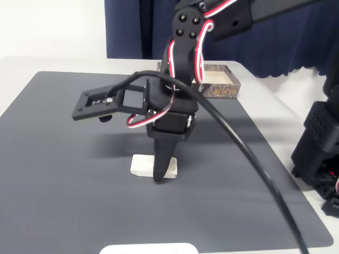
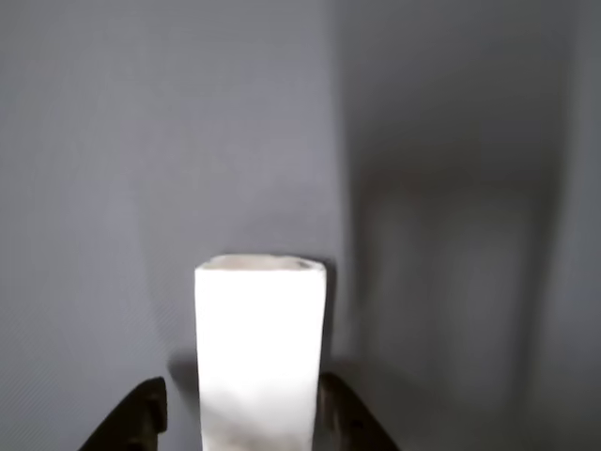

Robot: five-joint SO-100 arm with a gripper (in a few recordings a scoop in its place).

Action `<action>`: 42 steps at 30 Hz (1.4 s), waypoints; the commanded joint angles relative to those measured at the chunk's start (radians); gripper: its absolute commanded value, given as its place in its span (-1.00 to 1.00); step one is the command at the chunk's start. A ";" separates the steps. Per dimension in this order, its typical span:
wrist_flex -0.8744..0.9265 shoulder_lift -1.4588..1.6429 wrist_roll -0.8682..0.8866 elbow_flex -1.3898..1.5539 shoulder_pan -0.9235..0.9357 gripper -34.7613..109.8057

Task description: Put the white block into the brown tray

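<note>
White block (image 1: 143, 165) lies flat on the grey mat, right between the claw (image 1: 159, 177) tips. Fingers (image 2: 141, 413) straddle it on both sides, but can't tell if they're clenched on it. Brown tray (image 1: 225, 84) sits far behind.

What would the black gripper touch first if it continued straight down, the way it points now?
Probably the dark grey mat: the gripper points down with its fingers on either side of the small flat white block.

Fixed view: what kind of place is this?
Probably a lab or office test bench: a grey mat on a white table, a dark blue curtain behind, and the gripper down at a white block, with a brown tray behind.
</note>
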 commanded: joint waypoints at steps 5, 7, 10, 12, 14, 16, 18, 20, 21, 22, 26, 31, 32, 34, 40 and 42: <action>-0.008 -0.003 0.006 -0.043 -0.009 -0.03; -0.008 -0.003 0.006 -0.043 -0.009 -0.04; -0.008 0.002 0.005 -0.037 -0.006 -0.07; -0.008 0.005 0.006 -0.035 -0.005 -0.09; -0.008 0.003 0.006 -0.032 -0.005 -0.09; -0.008 -0.002 0.009 -0.029 -0.008 -0.10; -0.008 -0.005 0.015 -0.029 -0.012 -0.10; -0.008 -0.008 0.017 -0.029 -0.015 -0.10; -0.008 -0.009 0.018 -0.029 -0.017 -0.10; -0.008 -0.012 0.018 -0.031 -0.017 -0.10; -0.008 -0.020 0.026 -0.031 -0.020 -0.10; -0.008 -0.031 0.046 -0.032 -0.025 -0.17; -0.006 -0.032 0.051 -0.032 -0.025 -0.19; -0.006 -0.034 0.057 -0.032 -0.026 -0.23; -0.005 -0.038 0.063 -0.032 -0.028 -0.30; -0.005 -0.037 0.063 -0.032 -0.031 -0.32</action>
